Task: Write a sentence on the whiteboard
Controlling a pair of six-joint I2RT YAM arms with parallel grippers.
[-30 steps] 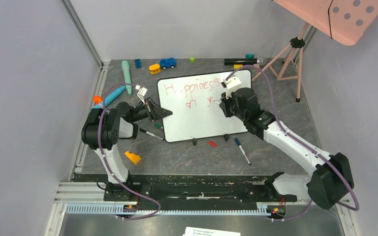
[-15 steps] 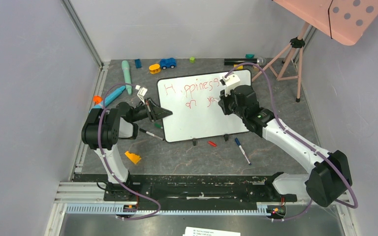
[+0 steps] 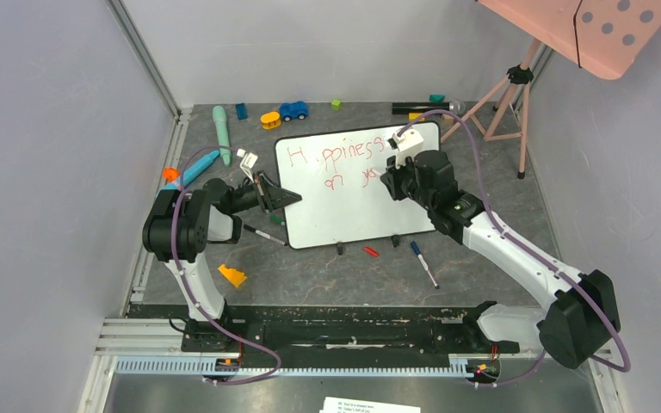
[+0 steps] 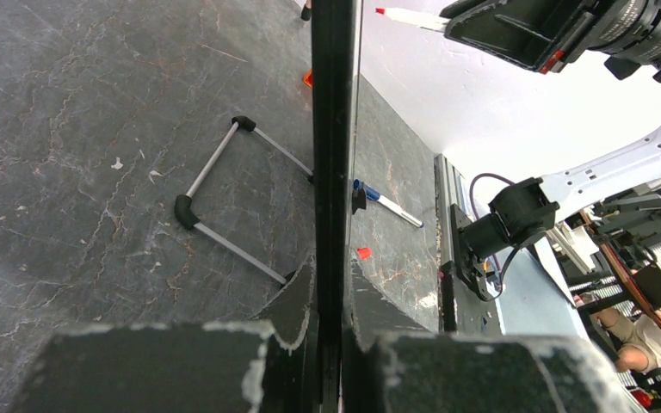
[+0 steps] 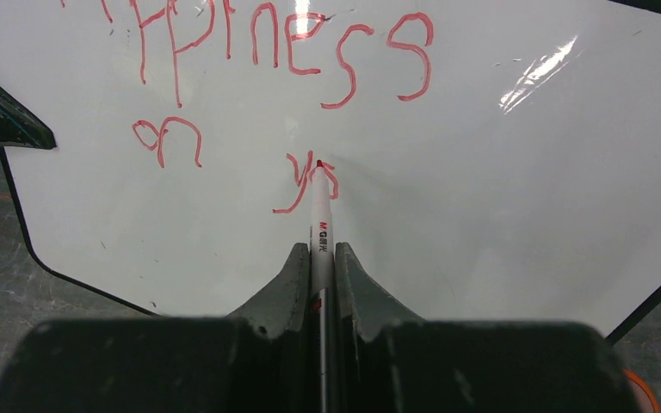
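Pressing its tightly pinched red-tipped marker (image 5: 319, 206) too hard, the right claw (image 5: 318, 251) could shove the glossy white whiteboard (image 5: 499, 172) from the clamp of the left claw (image 4: 331, 280).

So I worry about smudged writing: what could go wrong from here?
The right pincer holds the red marker with its tip just off the whiteboard, in the second line of the sentence; its fingers might smear the letters if they dip. The left pincer clamps only one edge of the board, so writing pressure could possibly shift it and skew the line.
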